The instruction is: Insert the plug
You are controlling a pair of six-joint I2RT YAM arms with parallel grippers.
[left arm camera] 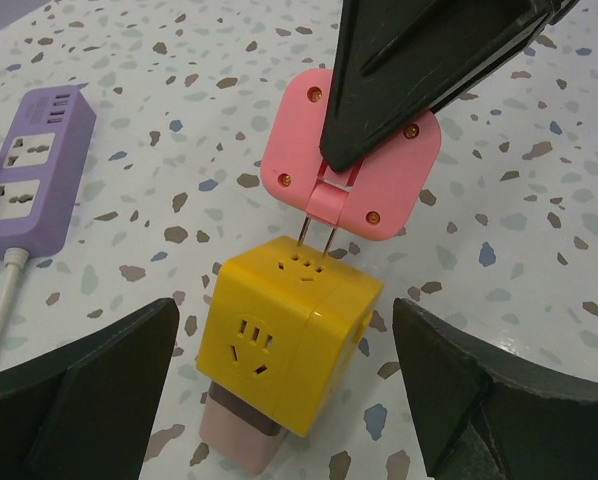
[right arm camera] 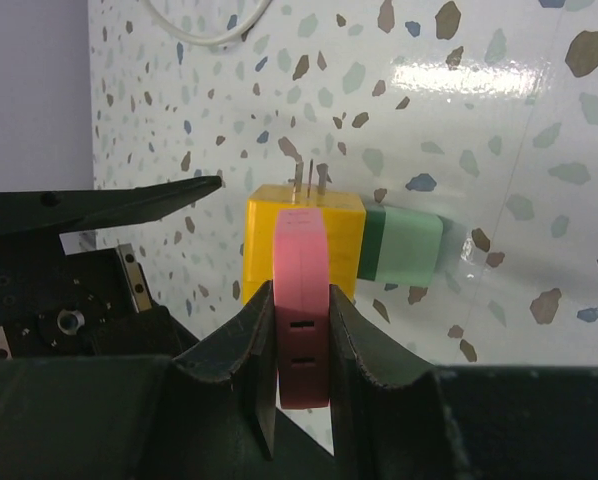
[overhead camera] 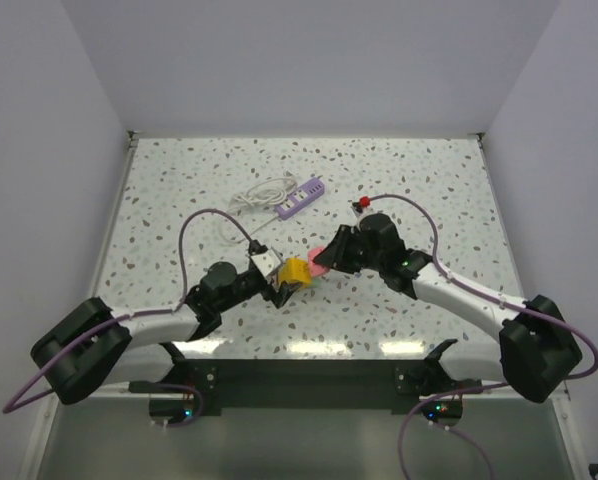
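Note:
My right gripper (right arm camera: 301,330) is shut on a flat pink plug (right arm camera: 301,262), its fingers (left arm camera: 429,60) clamping the plug's two faces. Two metal prongs (left arm camera: 314,240) point down from the pink plug (left arm camera: 379,190), and their tips rest at the slots on the upper face of a yellow cube socket (left arm camera: 289,340); most of each prong's length is bare. My left gripper (left arm camera: 289,390) is open, one finger on each side of the yellow cube (overhead camera: 294,272) without touching it. From above, the plug (overhead camera: 319,262) sits just right of the cube.
A pale pink block (left arm camera: 234,440) sticks out of the cube's near side; a green block (right arm camera: 404,245) shows on another side. A purple power strip (overhead camera: 301,198) with a coiled white cable (overhead camera: 259,195) lies further back, and a small red item (overhead camera: 362,203) to its right.

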